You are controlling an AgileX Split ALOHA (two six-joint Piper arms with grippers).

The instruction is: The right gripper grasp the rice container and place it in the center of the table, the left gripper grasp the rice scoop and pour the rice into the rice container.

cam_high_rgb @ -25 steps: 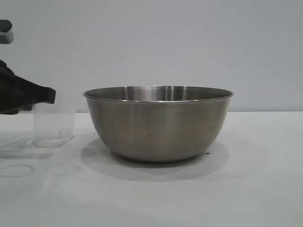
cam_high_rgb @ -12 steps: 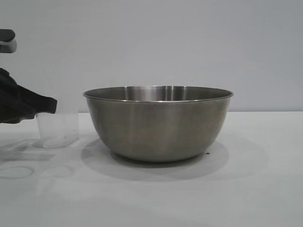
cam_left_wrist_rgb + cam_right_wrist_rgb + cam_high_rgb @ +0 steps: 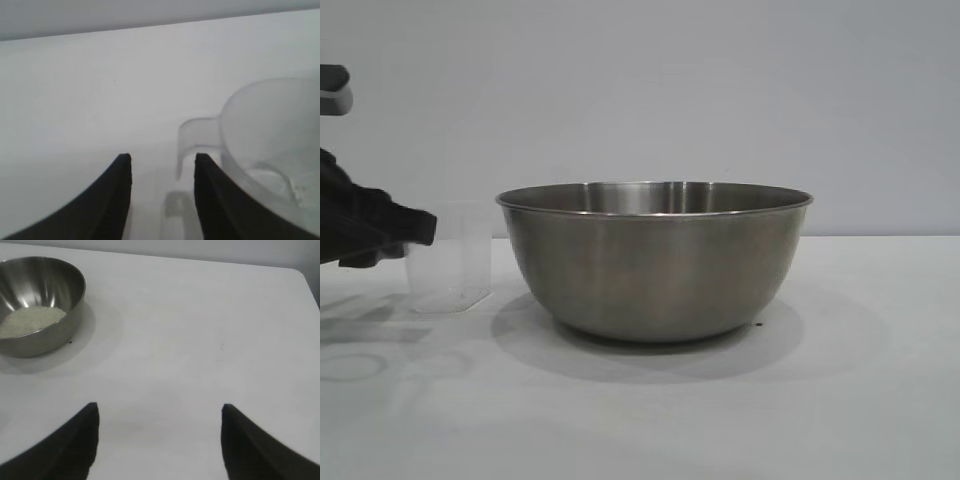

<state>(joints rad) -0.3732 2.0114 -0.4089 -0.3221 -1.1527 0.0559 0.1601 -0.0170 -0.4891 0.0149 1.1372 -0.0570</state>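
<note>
I have the left gripper (image 3: 162,192), a black claw with pointed fingers, low over the plain white table (image 3: 860,380) with its jaws parted and nothing between them. The rice scoop (image 3: 265,150), a small translucent plastic measuring cup with a side handle, stands upright on the table just ahead of that gripper and off to one side; its handle sits just beyond one fingertip, and I cannot tell whether they touch. In the exterior view the scoop (image 3: 448,262) is right at the gripper's tip, with the rice container (image 3: 654,260), a large round brushed stainless-steel bowl, just beyond it. The rice (image 3: 31,320), a pale mass of white grains, lies in the bottom of that bowl. My right gripper (image 3: 159,442) hangs over bare table with its jaws spread wide and empty, the bowl well ahead of it and off to one side.
</note>
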